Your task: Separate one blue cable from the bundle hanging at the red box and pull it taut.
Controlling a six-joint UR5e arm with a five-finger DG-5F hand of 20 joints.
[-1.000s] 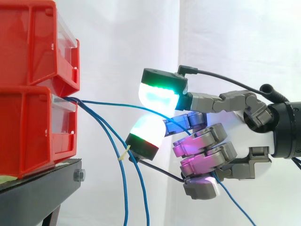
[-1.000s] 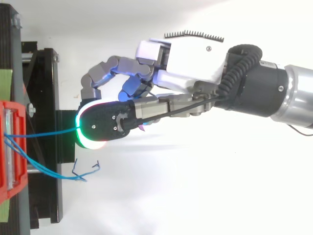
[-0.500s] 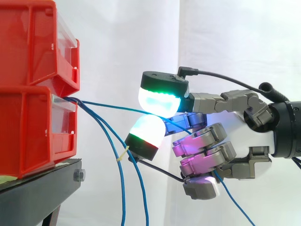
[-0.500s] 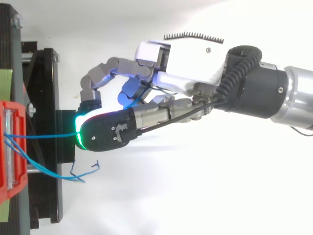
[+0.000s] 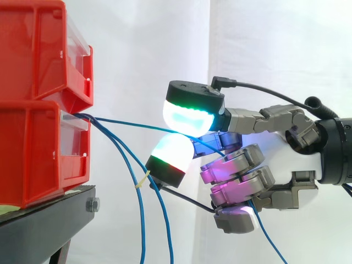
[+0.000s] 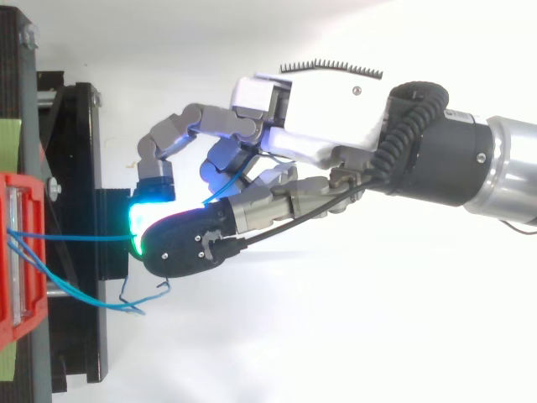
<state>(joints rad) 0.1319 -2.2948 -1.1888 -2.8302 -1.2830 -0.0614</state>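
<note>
The hand (image 5: pixel 242 176) pinches one blue cable (image 5: pixel 126 122) between two glowing pads (image 5: pixel 190 115) (white, edged green). It runs nearly straight to the lower red bin (image 5: pixel 33 148); other cables (image 5: pixel 142 220) hang.

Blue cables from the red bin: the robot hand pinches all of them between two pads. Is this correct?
Not quite. In the side view the robot hand pinches only one blue cable from the red bin; the others hang loose below.
</note>
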